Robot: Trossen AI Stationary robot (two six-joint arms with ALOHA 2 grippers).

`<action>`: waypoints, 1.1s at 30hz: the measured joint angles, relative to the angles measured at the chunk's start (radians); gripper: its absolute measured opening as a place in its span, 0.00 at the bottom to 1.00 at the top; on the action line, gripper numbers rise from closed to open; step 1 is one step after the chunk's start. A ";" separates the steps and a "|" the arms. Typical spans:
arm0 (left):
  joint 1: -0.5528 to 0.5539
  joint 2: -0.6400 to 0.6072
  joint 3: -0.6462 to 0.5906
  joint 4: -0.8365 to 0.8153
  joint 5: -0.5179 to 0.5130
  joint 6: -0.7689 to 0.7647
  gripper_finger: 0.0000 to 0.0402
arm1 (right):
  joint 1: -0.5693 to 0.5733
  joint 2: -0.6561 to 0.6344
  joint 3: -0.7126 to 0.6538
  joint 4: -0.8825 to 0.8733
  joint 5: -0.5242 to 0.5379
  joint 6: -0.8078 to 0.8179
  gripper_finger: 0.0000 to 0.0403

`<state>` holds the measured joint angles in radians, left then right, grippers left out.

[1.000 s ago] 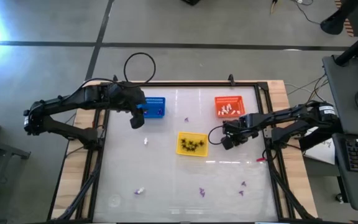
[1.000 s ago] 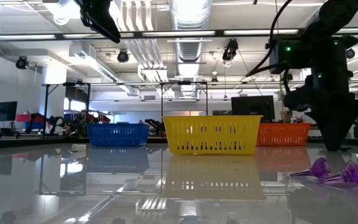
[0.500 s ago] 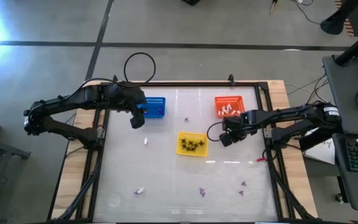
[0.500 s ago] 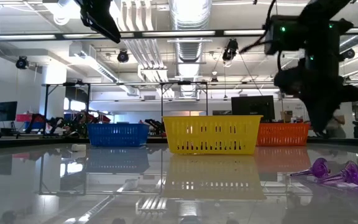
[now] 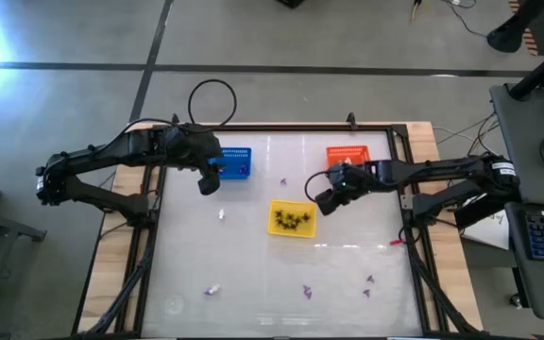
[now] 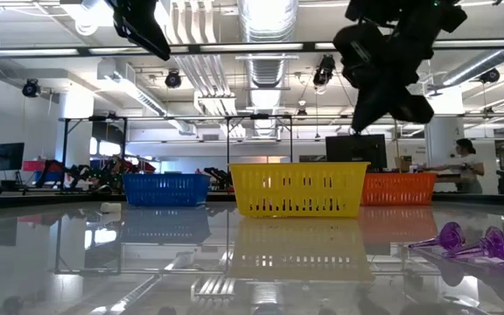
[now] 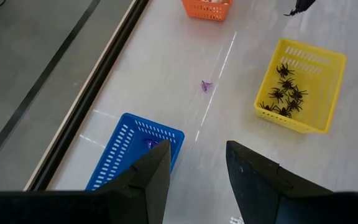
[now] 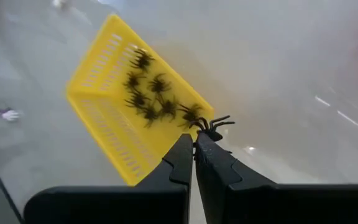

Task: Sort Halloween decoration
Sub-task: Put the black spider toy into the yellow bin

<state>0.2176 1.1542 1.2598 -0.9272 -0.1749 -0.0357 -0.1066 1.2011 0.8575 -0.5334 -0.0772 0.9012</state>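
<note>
My right gripper (image 8: 194, 144) is shut on a black spider (image 8: 209, 126). It hangs above the table just right of the yellow basket (image 5: 292, 218), which holds several black spiders (image 8: 151, 96). In the low view it is high over that basket (image 6: 297, 189). My left gripper (image 7: 197, 158) stands open and empty, raised near the blue basket (image 5: 236, 162). White pieces lie in the orange basket (image 5: 348, 161). Loose on the table are purple pieces (image 5: 306, 290) and white ones (image 5: 212, 290). My right gripper pinches the black spider's body (image 8: 204, 130) between the free ends of its two fingers. The spider's legs (image 8: 219, 121) stick out past the tips. The fingers slant down toward the table's left side. The spider is lifted clear of the table.
More purple pieces lie near the front right (image 5: 367, 281) and between the blue and orange baskets (image 5: 283, 181). A white piece (image 5: 222, 214) lies left of the yellow basket. A black frame (image 5: 404, 203) borders the tabletop. A person (image 6: 466, 162) stands far back in the room.
My right gripper has risen from the tabletop and gone toward the table's left, up beside the yellow basket. It has tipped from pointing nearly straight down to a slant.
</note>
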 joint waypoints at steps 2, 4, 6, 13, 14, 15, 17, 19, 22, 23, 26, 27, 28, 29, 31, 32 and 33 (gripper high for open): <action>0.000 0.000 0.000 0.000 0.000 0.000 0.35 | 0.000 0.000 0.012 0.000 -0.001 -0.011 0.02; 0.000 0.000 0.000 0.000 0.000 0.000 0.35 | 0.000 0.000 0.022 0.001 -0.001 -0.023 0.02; 0.000 0.000 0.000 -0.001 0.000 0.000 0.35 | 0.000 0.000 0.030 0.000 -0.002 -0.031 0.02; 0.000 0.000 0.000 -0.004 -0.001 -0.003 0.35 | 0.035 0.051 0.032 0.143 -0.070 -0.066 0.02; 0.000 0.000 0.000 -0.005 -0.001 -0.003 0.35 | 0.041 0.069 0.031 0.166 -0.083 -0.075 0.02; 0.000 0.000 0.000 -0.005 -0.001 -0.003 0.35 | 0.046 0.088 0.030 0.180 -0.087 -0.081 0.02; 0.000 0.000 0.000 -0.010 -0.001 -0.004 0.35 | 0.055 0.130 0.034 0.184 -0.089 -0.084 0.02; 0.000 0.000 0.000 -0.013 -0.001 -0.004 0.35 | 0.056 0.167 0.040 0.187 -0.099 -0.091 0.02; 0.000 0.000 0.000 -0.017 -0.001 -0.005 0.35 | 0.056 0.223 0.049 0.188 -0.134 -0.103 0.02; 0.000 0.000 0.000 -0.017 -0.001 -0.004 0.35 | 0.056 0.242 0.049 0.186 -0.139 -0.111 0.02; 0.000 0.000 0.000 -0.017 -0.001 -0.008 0.35 | 0.057 0.289 0.060 0.187 -0.142 -0.129 0.02; 0.000 0.000 0.000 -0.017 -0.001 -0.009 0.35 | 0.056 0.300 0.065 0.186 -0.142 -0.132 0.02; 0.000 0.000 0.000 -0.018 -0.001 -0.011 0.35 | 0.056 0.312 0.072 0.184 -0.142 -0.137 0.02; 0.000 0.000 0.000 -0.019 -0.001 -0.012 0.35 | 0.056 0.325 0.081 0.187 -0.142 -0.141 0.02; 0.000 0.000 0.000 -0.021 -0.001 -0.020 0.35 | 0.056 0.346 0.099 0.182 -0.143 -0.145 0.02; 0.000 0.000 0.000 -0.026 -0.001 -0.025 0.35 | 0.056 0.356 0.111 0.181 -0.143 -0.146 0.02; 0.000 0.000 0.000 -0.030 -0.001 -0.026 0.35 | 0.056 0.364 0.123 0.181 -0.143 -0.154 0.02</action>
<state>0.2176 1.1545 1.2598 -0.9570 -0.1757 -0.0618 -0.0502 1.5656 0.9808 -0.3525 -0.2207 0.7471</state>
